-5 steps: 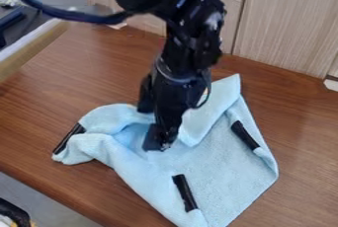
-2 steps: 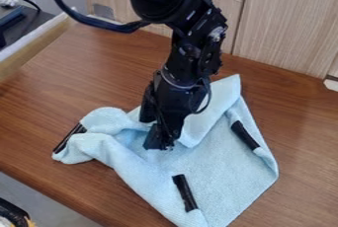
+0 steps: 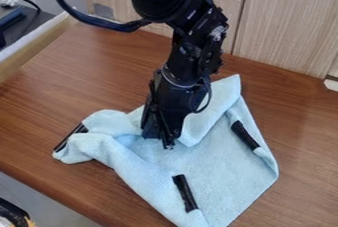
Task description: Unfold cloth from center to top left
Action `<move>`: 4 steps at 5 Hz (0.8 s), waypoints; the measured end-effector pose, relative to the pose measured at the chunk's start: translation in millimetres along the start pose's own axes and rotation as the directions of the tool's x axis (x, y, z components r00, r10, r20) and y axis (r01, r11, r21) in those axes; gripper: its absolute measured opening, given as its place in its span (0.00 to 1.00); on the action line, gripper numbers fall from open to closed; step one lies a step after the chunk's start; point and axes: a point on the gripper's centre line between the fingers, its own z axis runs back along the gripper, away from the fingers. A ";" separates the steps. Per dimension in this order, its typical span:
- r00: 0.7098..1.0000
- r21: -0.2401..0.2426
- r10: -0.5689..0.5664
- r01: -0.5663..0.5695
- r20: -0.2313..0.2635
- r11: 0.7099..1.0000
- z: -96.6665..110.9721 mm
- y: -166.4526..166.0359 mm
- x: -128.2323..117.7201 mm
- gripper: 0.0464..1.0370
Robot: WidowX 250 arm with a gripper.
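The black gripper [image 3: 159,137] points down at the middle of the cloth, at the inner edge of its folded upper left part. Its fingers stand close together, shut on a fold of the cloth. The light blue cloth [image 3: 218,171] lies crumpled, with its left part bunched up and an upper flap folded inward on the right of the gripper. Black strips mark it at the left end, on the right side and near the bottom. The gripper hides the pinched fold.
The brown wooden table [image 3: 79,83] runs around the cloth. A raised wooden edge [image 3: 33,48] borders it at the upper left, and pale wood panels [image 3: 284,23] stand along the back. A black and yellow object [image 3: 15,214] shows at the bottom left corner.
The arm's upper part has shifted slightly, while the gripper has stayed over the same spot. Its fingers, apart before, have closed together, and the cloth's upper left edge has moved slightly.
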 end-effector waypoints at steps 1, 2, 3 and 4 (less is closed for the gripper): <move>1.000 -0.036 0.000 0.000 0.001 0.999 3.2 1.2 -0.7 0.02; 0.999 -0.078 0.036 -0.035 0.020 0.996 8.2 8.8 -9.1 0.01; 0.995 -0.085 0.093 -0.089 0.043 0.992 23.5 31.4 -18.0 0.01; 0.975 -0.120 0.207 -0.197 0.075 0.973 36.9 62.3 -30.3 0.01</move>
